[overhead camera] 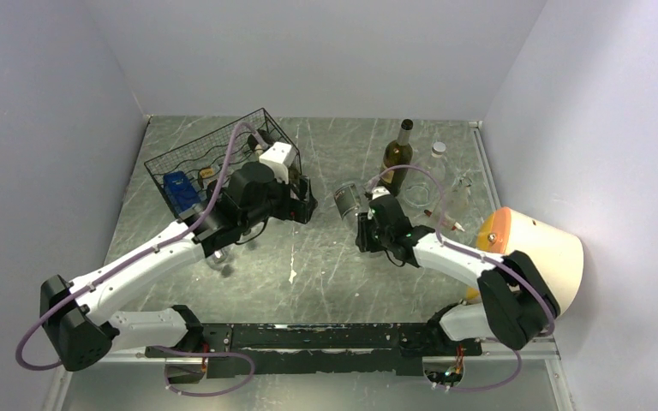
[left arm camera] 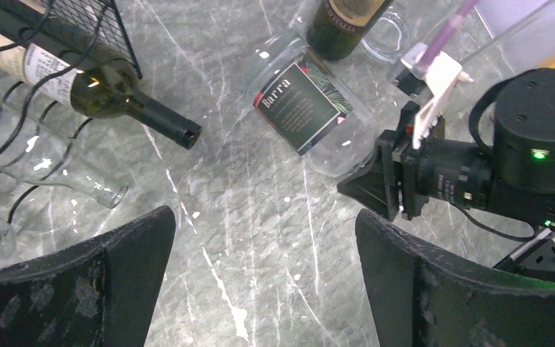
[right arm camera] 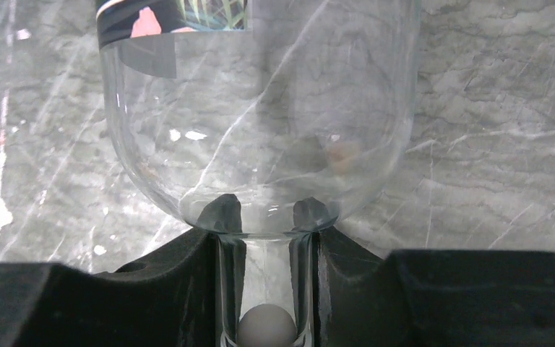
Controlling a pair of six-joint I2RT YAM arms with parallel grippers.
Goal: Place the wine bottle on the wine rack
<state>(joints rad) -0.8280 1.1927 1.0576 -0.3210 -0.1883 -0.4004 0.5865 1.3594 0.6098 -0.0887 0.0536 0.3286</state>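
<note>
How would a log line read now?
right claw: shut on clear labelled glass bottle at neck; left claw: open, near black wire rack

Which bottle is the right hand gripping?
The clear bottle with the dark Barra label, lying on its side; the right hand pinches its neck. The dark green bottle behind it stands untouched.

The wine rack (overhead camera: 184,163) is seen at ten o'clock on the table (overhead camera: 308,261), with bottles (left arm camera: 94,87) laid inside it. The wine bottle (overhead camera: 347,199) is found lying on its side just past centre, well apart from the rack. An upright bottle (overhead camera: 398,154) is stood near it at one o'clock.
</note>
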